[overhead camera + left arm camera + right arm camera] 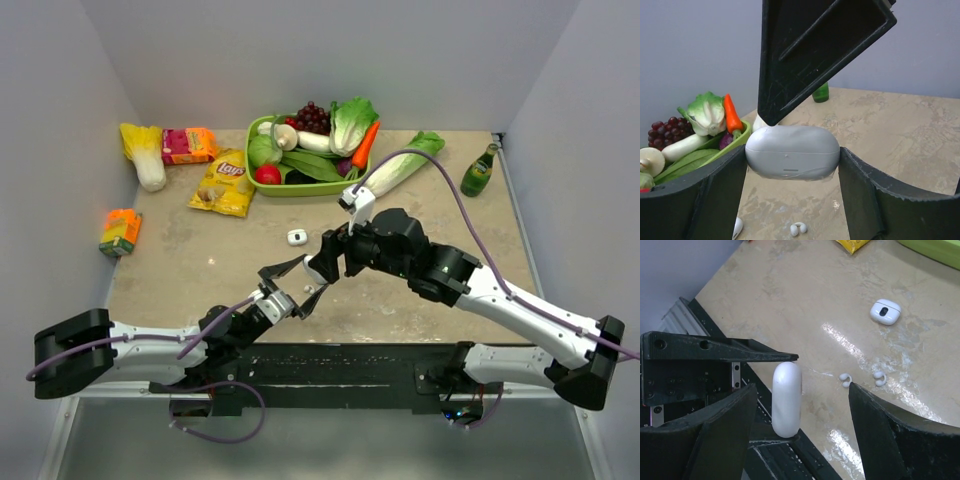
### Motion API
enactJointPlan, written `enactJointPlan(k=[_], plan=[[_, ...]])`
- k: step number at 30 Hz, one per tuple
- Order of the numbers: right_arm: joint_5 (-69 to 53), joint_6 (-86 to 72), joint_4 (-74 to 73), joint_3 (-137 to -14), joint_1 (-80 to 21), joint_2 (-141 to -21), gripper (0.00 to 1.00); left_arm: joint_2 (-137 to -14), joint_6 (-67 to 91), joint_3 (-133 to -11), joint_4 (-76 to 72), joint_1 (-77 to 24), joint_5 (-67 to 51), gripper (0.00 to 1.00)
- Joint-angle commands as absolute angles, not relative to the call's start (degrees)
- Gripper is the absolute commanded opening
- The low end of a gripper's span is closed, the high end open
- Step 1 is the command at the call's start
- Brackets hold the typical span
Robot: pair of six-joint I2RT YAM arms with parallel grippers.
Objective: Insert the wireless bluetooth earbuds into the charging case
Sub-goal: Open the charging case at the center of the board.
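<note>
Currently, a closed white charging case [792, 150] is gripped above the counter [790, 300] by the left pincer [792, 167]. The right pincer [802, 407] is spread wide around it, holding nothing. Two earbuds [845, 380] are left lying below. Handing the case over to the right pincer seems required next.

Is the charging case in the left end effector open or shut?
Shut: the charging case shows only a thin seam line, lid flat against the body, and earbuds lie on the table outside it.
</note>
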State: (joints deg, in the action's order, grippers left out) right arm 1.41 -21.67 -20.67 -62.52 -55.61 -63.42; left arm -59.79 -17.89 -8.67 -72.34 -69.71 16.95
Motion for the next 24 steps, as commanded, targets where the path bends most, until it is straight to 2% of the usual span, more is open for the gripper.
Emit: enactJointPlan(k=[1, 24], plan=[[-1.5, -19.6, -18.9, -65.1, -56.0, -64.6, 0.77, -60.0, -18.9, -10.6, -78.0, -69.7, 16.7, 0.00], [6.9, -20.5, -22.1, -61.7, -56.0, -63.0, 0.77, -57.2, -18.1, -9.8, -76.8, -69.7, 16.2, 0.00]])
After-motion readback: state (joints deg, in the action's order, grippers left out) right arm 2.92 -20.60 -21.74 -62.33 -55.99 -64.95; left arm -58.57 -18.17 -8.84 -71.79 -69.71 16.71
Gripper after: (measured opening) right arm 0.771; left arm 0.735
